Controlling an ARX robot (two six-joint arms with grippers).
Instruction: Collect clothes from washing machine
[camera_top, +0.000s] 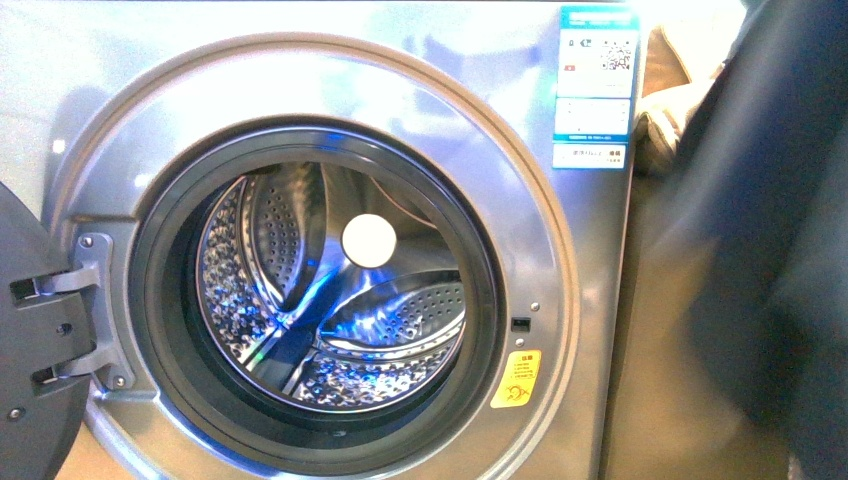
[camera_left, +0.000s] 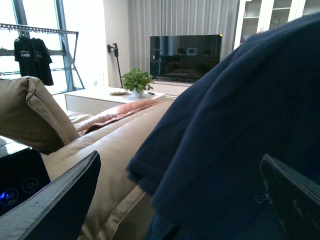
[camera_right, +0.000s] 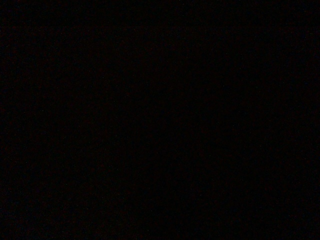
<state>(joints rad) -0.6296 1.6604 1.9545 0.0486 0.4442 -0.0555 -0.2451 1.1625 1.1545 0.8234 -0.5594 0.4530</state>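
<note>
Washing machine (camera_top: 330, 60) stands with its round door (camera_top: 30, 340) swung open at left, the steel drum (camera_top: 300, 290) exposed. Dark blue clothes (camera_top: 760, 220) hang blurred outside the washer, off its right side. Left gripper (camera_left: 180, 160) has its fingers (camera_left: 55, 200) spread wide, with the fabric hanging close before them. Right wrist view is dark; right gripper out of sight.

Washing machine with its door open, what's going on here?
The washing machine has its door swung open and its drum looks empty. The dark navy garment is out, hanging blurred beside the machine in the front view and draped before the left gripper, whose fingers stand apart. What holds it is unclear; the right wrist view is dark.
</note>
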